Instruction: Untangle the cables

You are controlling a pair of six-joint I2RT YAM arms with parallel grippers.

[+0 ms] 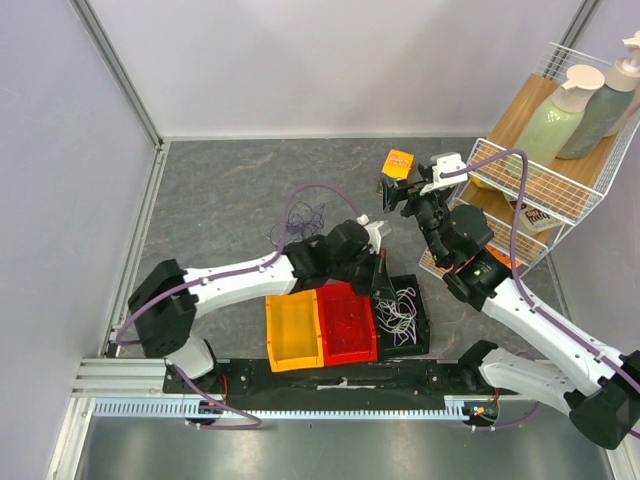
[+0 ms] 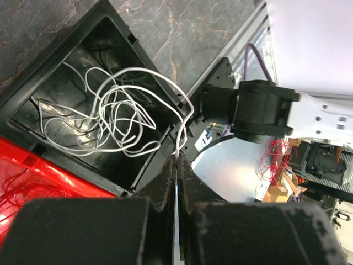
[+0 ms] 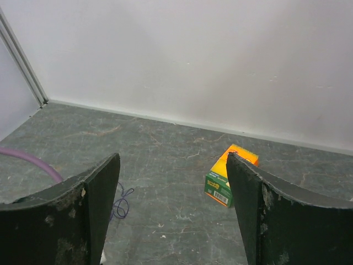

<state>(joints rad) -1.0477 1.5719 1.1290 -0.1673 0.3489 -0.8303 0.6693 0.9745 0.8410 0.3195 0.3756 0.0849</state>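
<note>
My left gripper (image 1: 383,268) hangs over the black bin (image 1: 420,335). In the left wrist view it (image 2: 177,158) is shut on one strand of the white cable (image 2: 113,113), whose loose loops lie in the black bin (image 2: 33,83); the held strand arches over the bin's rim. The white cable (image 1: 398,308) also shows from above. Thin red cable (image 2: 19,185) lies in the red bin (image 1: 345,322). The purple cable (image 1: 303,212) lies coiled on the table behind the left arm. My right gripper (image 1: 396,193) is open and empty, raised above the table (image 3: 172,160). A black cable shows right of the black bin.
An orange bin (image 1: 293,332) stands left of the red one. An orange and green box (image 1: 399,162) lies on the table ahead of the right gripper (image 3: 227,175). A wire shelf (image 1: 545,190) with bottles stands at the right. Grey walls close the back and left.
</note>
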